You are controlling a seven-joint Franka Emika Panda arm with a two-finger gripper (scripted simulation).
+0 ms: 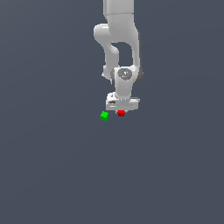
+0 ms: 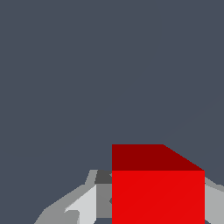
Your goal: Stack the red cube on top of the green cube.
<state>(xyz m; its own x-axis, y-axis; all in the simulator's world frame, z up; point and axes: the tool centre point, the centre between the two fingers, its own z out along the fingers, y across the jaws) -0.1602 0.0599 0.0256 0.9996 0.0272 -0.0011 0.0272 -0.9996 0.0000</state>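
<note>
The red cube (image 1: 121,113) sits directly under my white gripper (image 1: 122,111), between its fingers. In the wrist view the red cube (image 2: 157,192) fills the space between the two grey fingers (image 2: 85,204), and both press against its sides with no gap showing. The gripper (image 2: 158,209) is shut on it. I cannot tell whether the cube rests on the floor or hangs just above it. The green cube (image 1: 104,116) lies on the floor, a short way toward the exterior view's left of the red cube and apart from it. It is out of the wrist view.
A flat dark grey floor (image 1: 52,166) spreads in every direction. The white arm (image 1: 118,39) comes down from the top of the exterior view. No other object shows.
</note>
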